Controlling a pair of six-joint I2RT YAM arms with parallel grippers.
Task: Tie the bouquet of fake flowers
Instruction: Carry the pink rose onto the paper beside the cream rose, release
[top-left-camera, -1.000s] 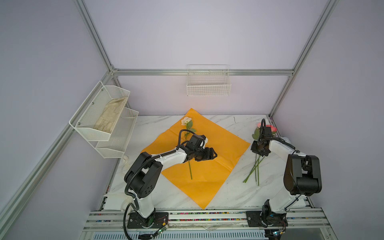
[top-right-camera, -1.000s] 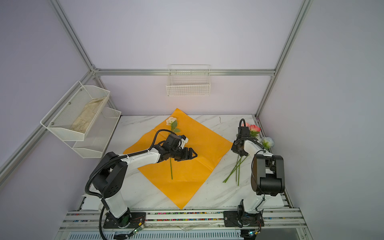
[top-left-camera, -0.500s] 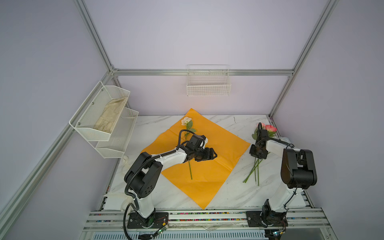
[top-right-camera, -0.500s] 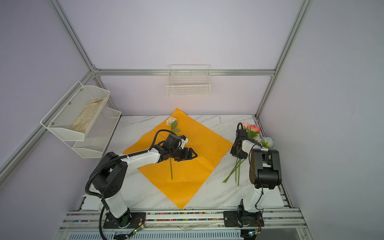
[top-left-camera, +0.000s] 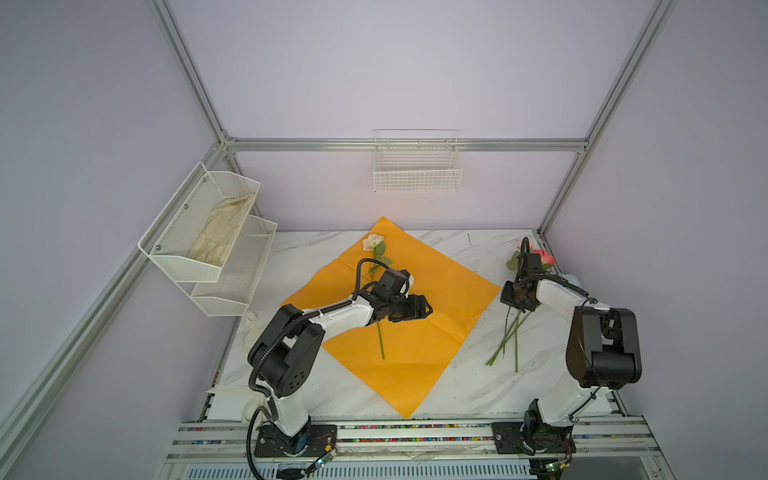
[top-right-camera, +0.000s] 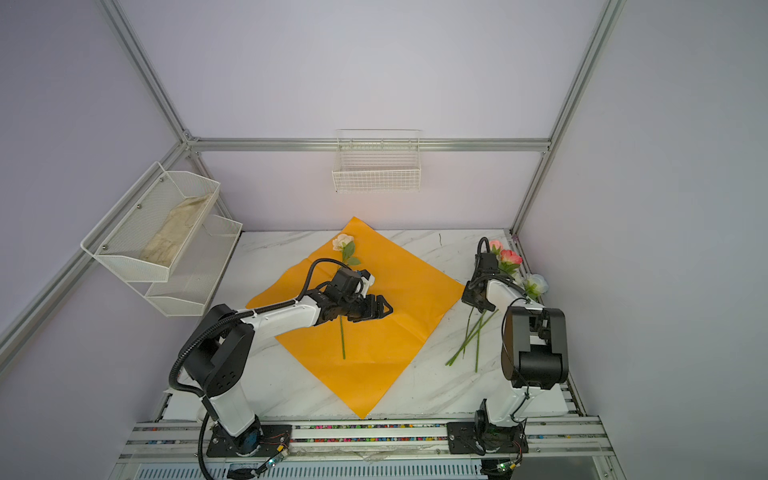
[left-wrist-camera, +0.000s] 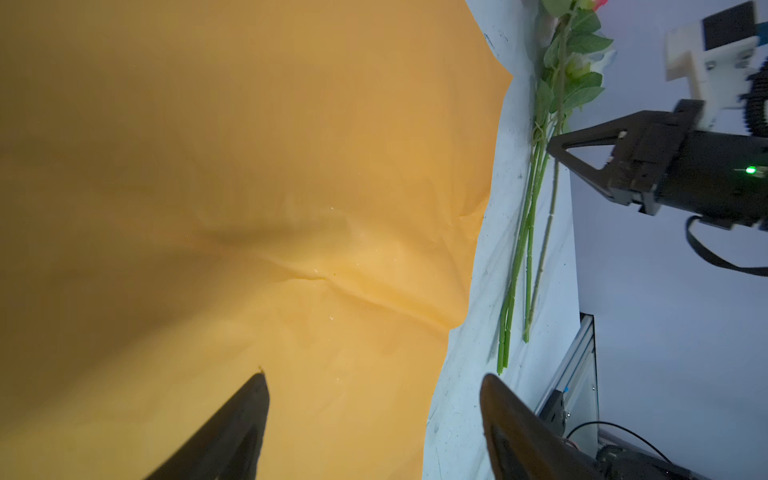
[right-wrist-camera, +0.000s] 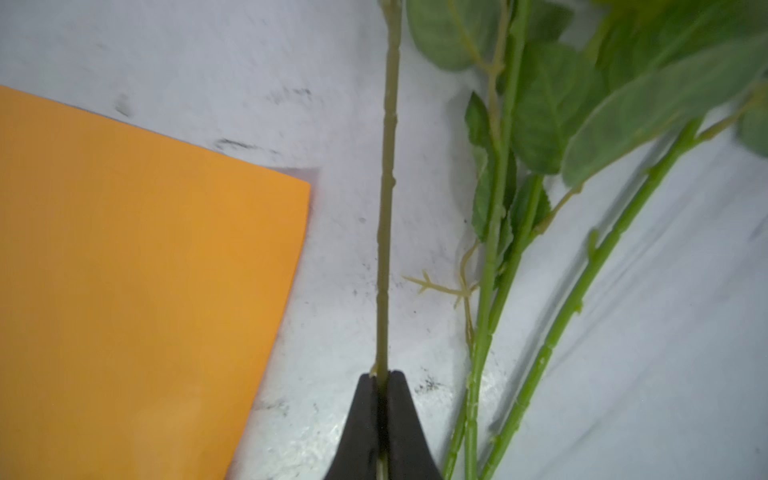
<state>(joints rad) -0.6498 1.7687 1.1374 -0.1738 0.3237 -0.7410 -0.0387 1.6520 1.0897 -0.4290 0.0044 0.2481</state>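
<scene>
White marbled tabletop (top-left-camera: 469, 386) floors the lilac-walled cell. On it the right end effector (right-wrist-camera: 382, 376) is clamped on one thin green rose stem (right-wrist-camera: 385, 208) beside loose pink-red roses (top-left-camera: 544, 257), its arm bent low. The left end effector (left-wrist-camera: 374, 378), jaws spread wide and empty, hovers over square orange wrapping paper (top-left-camera: 436, 332) carrying a cream rose (top-left-camera: 372, 242). A white mesh wall shelf (top-left-camera: 183, 226) holds beige cloth (top-left-camera: 220, 232).

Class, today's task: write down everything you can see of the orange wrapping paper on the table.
The orange wrapping paper is one thin, matte square sheet. It lies flat on the marble table, turned like a diamond with one corner toward the back wall. Fold creases cross it. A cream rose lies on it, its stem running down the middle. The left gripper hangs over it with its jaws open.
</scene>
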